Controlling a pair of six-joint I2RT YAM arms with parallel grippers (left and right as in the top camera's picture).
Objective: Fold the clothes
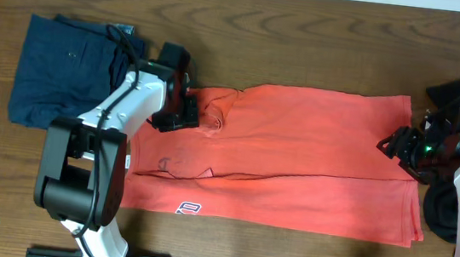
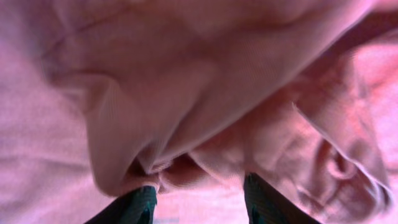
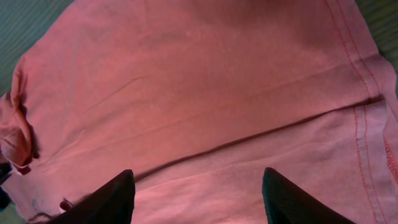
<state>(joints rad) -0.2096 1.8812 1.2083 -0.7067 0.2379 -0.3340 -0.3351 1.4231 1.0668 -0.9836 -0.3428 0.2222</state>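
Note:
An orange-red shirt [image 1: 296,153] lies flat on the wooden table [image 1: 308,34], folded lengthwise, with a small logo near its front left corner. My left gripper [image 1: 188,116] sits low over the bunched collar area at the shirt's left end. In the left wrist view the left gripper [image 2: 199,199] has its fingers apart, with a rumpled fold of shirt [image 2: 186,74] just ahead of them. My right gripper [image 1: 397,148] hovers at the shirt's right hem. In the right wrist view the right gripper [image 3: 198,193] is open above the smooth fabric [image 3: 186,81] and the fold line.
A folded navy garment [image 1: 65,68] lies at the back left, next to the left arm. A dark round object [image 1: 440,206] sits by the right arm off the shirt's right edge. Bare wood runs along the back of the table.

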